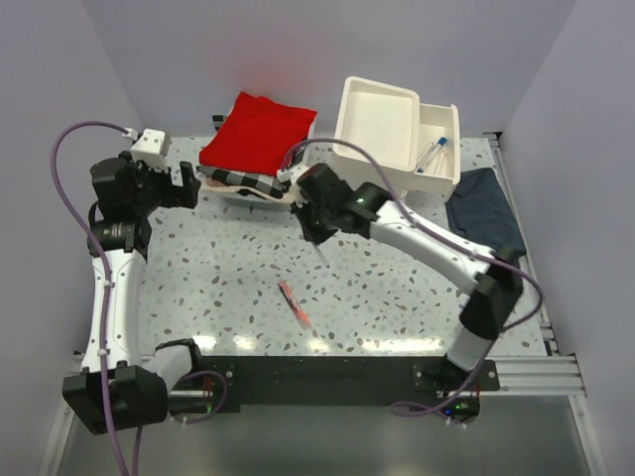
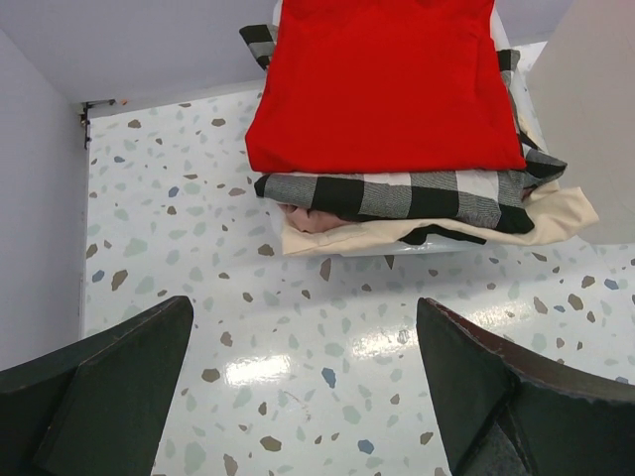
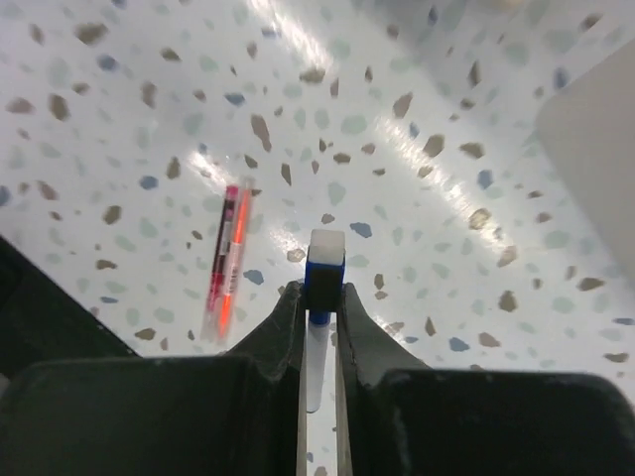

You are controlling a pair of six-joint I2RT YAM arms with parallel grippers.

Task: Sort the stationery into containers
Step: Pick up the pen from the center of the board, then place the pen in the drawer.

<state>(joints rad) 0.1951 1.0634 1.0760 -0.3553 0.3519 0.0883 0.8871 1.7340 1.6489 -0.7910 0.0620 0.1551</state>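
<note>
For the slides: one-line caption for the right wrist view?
Right gripper shut on a white-and-blue pen over the speckled table; a pink-and-orange pen lies nearby.

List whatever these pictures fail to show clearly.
- Right wrist: the pen's lower shaft, hidden between the right fingers.
- Top view: the items in the open drawer, too small to count.
- Right wrist: the red item, blurred; one marker or two pens, cannot tell.
- Left wrist: the lower cloths, covered by the red cloth.
- Top view: any lower drawers, hidden under the box's top.
</note>
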